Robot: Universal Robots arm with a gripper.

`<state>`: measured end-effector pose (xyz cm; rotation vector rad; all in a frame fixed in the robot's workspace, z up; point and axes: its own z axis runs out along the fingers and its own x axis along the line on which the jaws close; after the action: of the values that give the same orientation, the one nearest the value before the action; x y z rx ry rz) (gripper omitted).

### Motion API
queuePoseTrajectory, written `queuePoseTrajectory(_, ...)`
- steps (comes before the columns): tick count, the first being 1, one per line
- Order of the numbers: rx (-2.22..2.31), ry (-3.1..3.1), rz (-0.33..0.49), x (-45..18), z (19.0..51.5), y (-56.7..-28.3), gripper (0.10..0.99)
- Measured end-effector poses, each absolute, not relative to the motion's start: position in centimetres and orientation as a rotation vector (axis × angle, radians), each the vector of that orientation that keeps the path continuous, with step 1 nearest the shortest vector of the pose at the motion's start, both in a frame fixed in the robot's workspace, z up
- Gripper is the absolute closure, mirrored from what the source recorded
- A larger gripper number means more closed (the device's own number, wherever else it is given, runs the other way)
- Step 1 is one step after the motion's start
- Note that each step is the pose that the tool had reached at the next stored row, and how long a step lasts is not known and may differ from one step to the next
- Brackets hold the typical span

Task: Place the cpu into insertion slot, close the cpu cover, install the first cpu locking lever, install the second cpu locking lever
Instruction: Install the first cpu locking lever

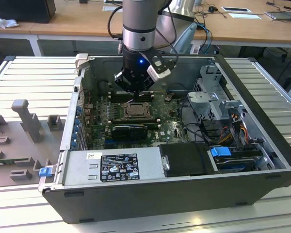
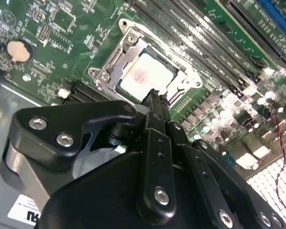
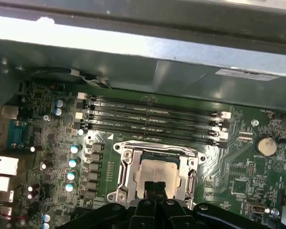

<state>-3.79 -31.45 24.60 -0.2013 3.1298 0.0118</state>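
My end effector (image 2: 155, 98) hung closed, fingertips pressed together and gripping nothing, directly above the cpu (image 2: 145, 76). The cpu lay flat in the insertion slot (image 3: 124, 179), with the cpu cover (image 2: 183, 83) lowered around it, just beneath my fingertips.

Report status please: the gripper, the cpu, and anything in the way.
Gripper shut, fingertips low over the cpu. Cpu seated in the insertion slot, cpu cover down around it. Nothing in the way.
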Motion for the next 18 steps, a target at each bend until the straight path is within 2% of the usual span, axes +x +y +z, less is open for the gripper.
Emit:
queuePoseTrajectory(3, -0.202, 3.120, 0.090, -3.9, 24.6, -31.5, 0.980)
queuePoseTrajectory(18, -0.201, 3.103, 0.115, -3.9, 23.6, -31.5, 0.980)
